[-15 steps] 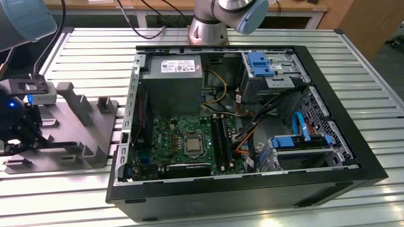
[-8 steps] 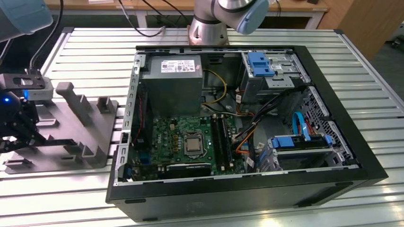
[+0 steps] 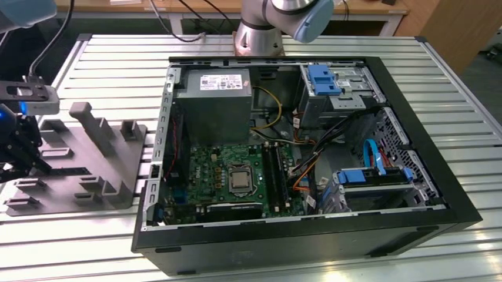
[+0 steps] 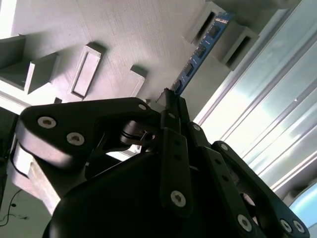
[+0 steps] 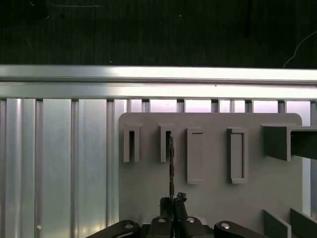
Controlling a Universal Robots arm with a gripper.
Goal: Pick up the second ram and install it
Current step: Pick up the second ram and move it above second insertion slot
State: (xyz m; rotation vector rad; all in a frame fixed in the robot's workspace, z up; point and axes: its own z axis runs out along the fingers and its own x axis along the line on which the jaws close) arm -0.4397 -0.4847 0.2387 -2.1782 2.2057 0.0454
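Observation:
The second ram (image 4: 200, 52) is a thin dark stick with chips along its face, held on edge just above the grey fixture (image 4: 129, 34). Its far end is free above the fixture's slots. In the first wrist view the second ram (image 5: 170, 163) shows edge-on, running from above a slot of the fixture (image 5: 213, 198) back to my fingers. My gripper (image 4: 171, 101) is shut on the near end of the stick, as my gripper (image 5: 172, 202) also shows from above. In the exterior view my gripper (image 3: 20, 150) hangs over the fixture (image 3: 86, 158) at the exterior view's left.
An open computer case (image 3: 415, 194) lies on the slatted metal table (image 3: 102, 247), with the motherboard (image 3: 227, 176), its memory slots (image 3: 274, 173) and a grey power supply (image 3: 213, 108) inside. The arm's base (image 3: 259, 35) stands behind the case. Tall fixture posts (image 3: 94, 126) rise beside my gripper.

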